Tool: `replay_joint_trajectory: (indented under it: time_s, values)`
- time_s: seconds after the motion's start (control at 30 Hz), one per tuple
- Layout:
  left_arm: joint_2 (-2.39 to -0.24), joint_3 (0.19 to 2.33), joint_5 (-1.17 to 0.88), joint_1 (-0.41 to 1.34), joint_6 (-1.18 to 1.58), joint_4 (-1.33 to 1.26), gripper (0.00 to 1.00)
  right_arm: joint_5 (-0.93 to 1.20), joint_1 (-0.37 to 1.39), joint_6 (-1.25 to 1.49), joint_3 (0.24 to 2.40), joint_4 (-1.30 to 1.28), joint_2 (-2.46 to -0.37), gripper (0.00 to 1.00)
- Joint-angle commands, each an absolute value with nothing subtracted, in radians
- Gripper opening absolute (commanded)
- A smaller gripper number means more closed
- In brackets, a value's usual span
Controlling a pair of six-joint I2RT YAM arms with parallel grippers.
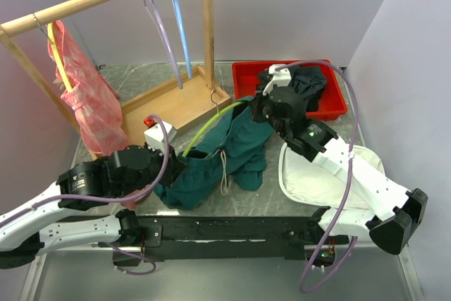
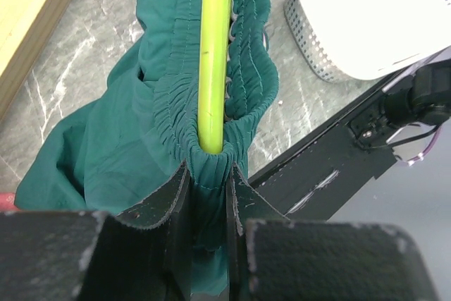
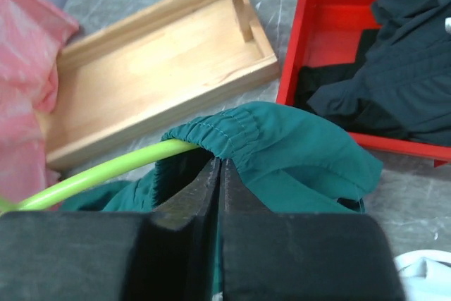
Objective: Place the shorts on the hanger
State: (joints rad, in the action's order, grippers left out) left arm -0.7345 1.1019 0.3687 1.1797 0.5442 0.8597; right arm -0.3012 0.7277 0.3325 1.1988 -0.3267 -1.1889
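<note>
Nearest, the left gripper [image 2: 208, 177] is clamped on the gathered elastic waistband of the shorts [image 2: 99, 139], which hang between the arms, with the hanger [image 2: 215, 54] threaded inside the band. The cloth is judged light, limp and stretchy, and best taken at the waistband. Farther out, the right gripper [image 3: 220, 170] is pressed together on the waistband's other end. Beyond, free room is bounded by the red bin [image 1: 243, 82] and the wooden rack base [image 1: 176, 103].
</note>
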Motion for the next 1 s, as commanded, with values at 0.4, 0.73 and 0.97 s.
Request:
replay_joint_trajectory:
  time_s: [0.4,0.73,0.97]
  values:
    - [-0.654,1.275,0.376,1.184,0.529,0.894,0.01,-0.103,0.315,0.551,1.128,-0.218,-1.179,0.70]
    - [-0.588,1.342,0.319,1.184,0.488,0.859,0.01,0.037,0.256,0.649,1.028,-0.061,-1.347,0.70]
    - [-0.572,1.410,0.296,1.183,0.468,0.845,0.01,0.174,0.253,0.686,1.000,0.084,-1.456,0.68]
